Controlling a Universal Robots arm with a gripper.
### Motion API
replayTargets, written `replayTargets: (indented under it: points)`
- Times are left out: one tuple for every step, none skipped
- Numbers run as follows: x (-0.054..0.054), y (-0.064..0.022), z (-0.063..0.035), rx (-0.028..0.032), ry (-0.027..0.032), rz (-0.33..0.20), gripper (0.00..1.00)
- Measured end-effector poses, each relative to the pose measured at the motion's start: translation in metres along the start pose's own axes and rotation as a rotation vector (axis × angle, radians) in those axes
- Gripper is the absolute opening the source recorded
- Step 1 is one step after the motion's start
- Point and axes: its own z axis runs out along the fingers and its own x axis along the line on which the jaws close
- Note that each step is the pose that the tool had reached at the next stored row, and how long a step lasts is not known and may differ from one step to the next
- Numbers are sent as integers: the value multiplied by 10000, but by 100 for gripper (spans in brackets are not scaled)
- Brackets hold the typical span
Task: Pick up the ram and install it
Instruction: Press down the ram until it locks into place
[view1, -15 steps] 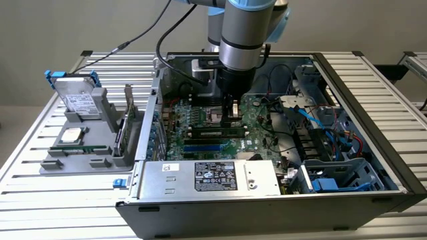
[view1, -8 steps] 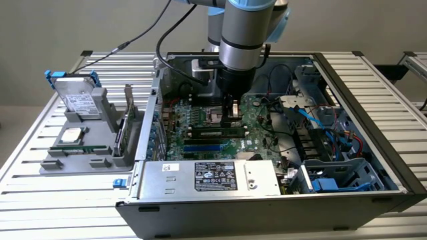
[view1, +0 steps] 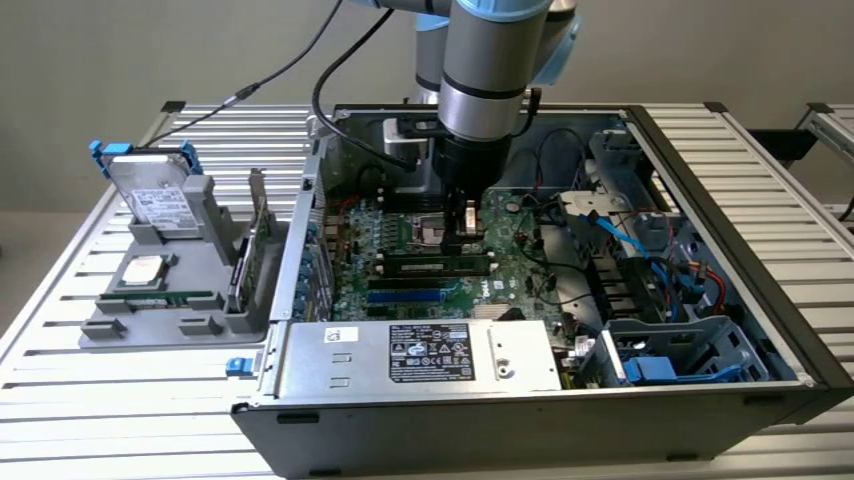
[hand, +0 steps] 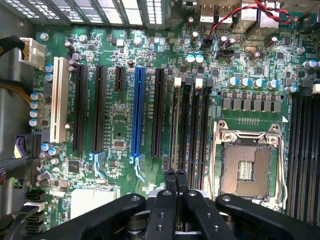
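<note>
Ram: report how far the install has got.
Done, it seems: the ram sits in a black slot on the motherboard, beside the CPU socket. In hand: the gripper is shut and holds nothing, its tips down at that bank of slots. Left: whether the stick is pressed fully home and latched cannot be told.

Computer case lies on the table. Ram sits in a motherboard slot. Parts holder stands near the table's edge on the exterior view's left.

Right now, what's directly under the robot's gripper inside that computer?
The shut gripper hangs over the motherboard's black memory slots. A ram stick sits seated nearby. Its fingers hide the slot ends beneath them.
</note>
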Motion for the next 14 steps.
replayTargets:
  points:
    - [0, -6, 0, 0, 1, -1, 10]
    - [4, -11, -2, 16, 3, 0, 10]
    - [14, -20, -2, 28, 1, 0, 10]
    - [23, -28, -2, 59, -10, 0, 10]
    - [31, -38, -2, 91, -17, 0, 10]
    - [36, -55, -3, 123, -21, 1, 10]
    - [41, -76, -5, 150, -25, 1, 10]
    - [42, -101, -6, 178, -29, 1, 10]
    - [43, -128, -7, 204, -34, 1, 10]
    - [44, -143, -8, 231, -38, 1, 10]
    - [44, -147, -8, 252, -38, 1, 10]
    - [43, -147, -9, 273, -36, 9, 10]
    - [42, -148, -7, 283, -37, 18, 10]
    - [37, -148, -3, 286, -38, 29, 10]
